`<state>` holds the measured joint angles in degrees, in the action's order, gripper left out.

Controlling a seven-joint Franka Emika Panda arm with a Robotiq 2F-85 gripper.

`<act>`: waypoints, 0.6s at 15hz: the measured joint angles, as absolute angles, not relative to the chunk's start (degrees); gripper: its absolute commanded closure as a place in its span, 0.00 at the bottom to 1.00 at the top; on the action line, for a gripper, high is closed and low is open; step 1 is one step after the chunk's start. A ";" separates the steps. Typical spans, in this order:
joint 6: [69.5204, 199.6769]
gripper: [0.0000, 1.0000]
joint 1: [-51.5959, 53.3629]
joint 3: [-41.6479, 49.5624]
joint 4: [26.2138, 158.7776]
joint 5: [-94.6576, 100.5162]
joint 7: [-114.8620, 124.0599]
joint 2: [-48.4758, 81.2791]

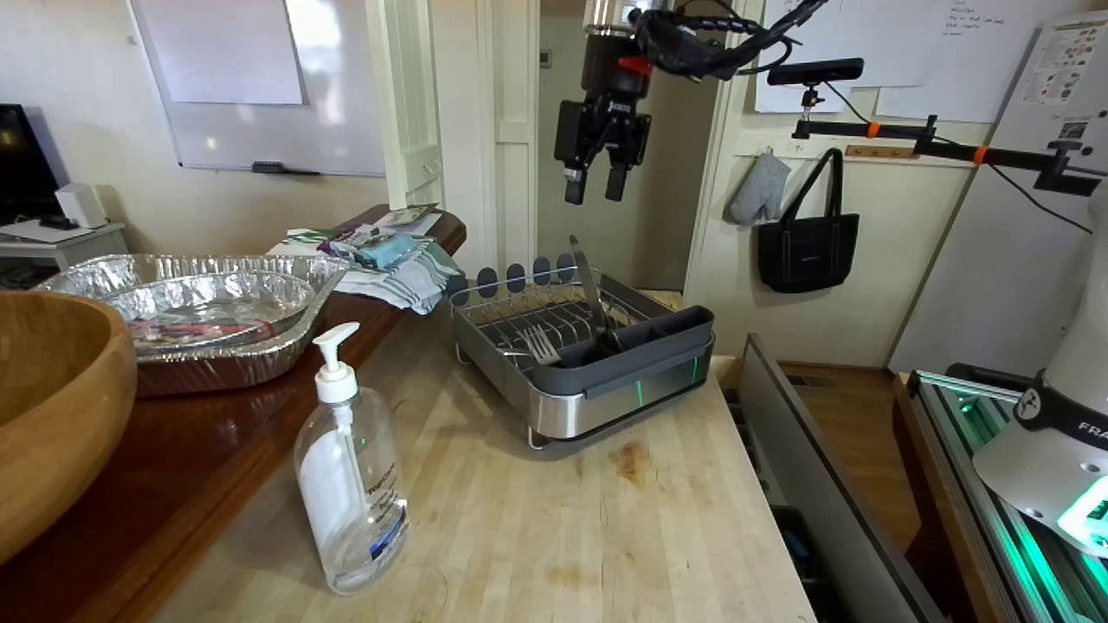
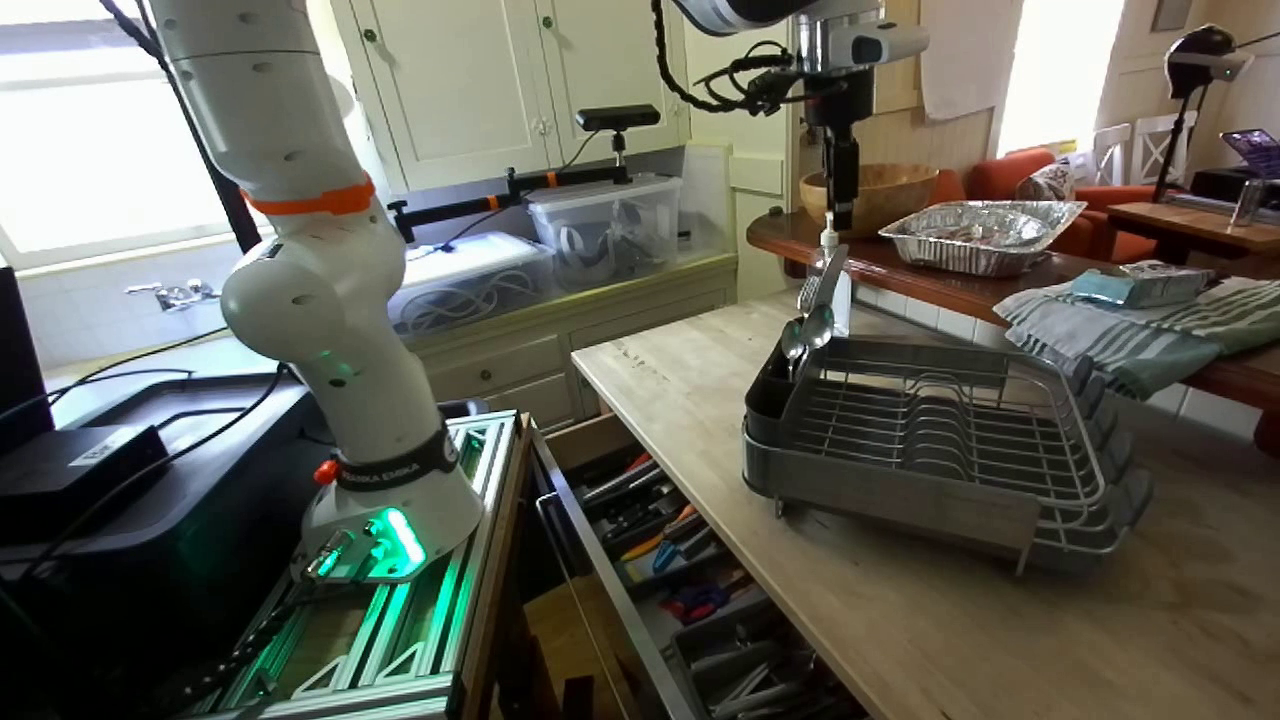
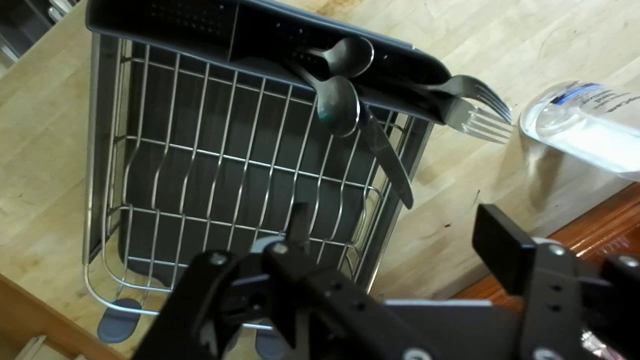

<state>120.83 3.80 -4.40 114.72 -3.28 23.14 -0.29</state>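
In an exterior view, a black pincer (image 1: pixel 595 186) is hanging at twelve o'clock from a dish rack (image 1: pixel 563 415), its jaws standing wide and empty. The rack is resting on a wooden surface (image 1: pixel 519 519), a pump bottle (image 1: pixel 351 484) standing at its eight o'clock. In the wrist view, a dark caddy (image 3: pixel 185 22) is lining the rack's twelve-o'clock side, holding two spoons (image 3: pixel 338 106), a knife (image 3: pixel 386 156) and two forks (image 3: pixel 465 116).

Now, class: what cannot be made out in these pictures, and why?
Spoons and knife, lower ends: in the wrist view, lost inside the dark cutlery holder.
Drawer, part of its inside: in both exterior views, covered by the countertop.
Wall handwriting: in an exterior view, too small to read.
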 measured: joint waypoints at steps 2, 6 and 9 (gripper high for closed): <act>122.95 0.00 3.84 -4.44 114.35 -3.78 22.35 1.83; 125.13 0.00 4.14 -4.64 113.59 -5.42 21.07 5.51; 125.15 0.01 4.52 -4.79 112.92 -6.52 20.74 7.64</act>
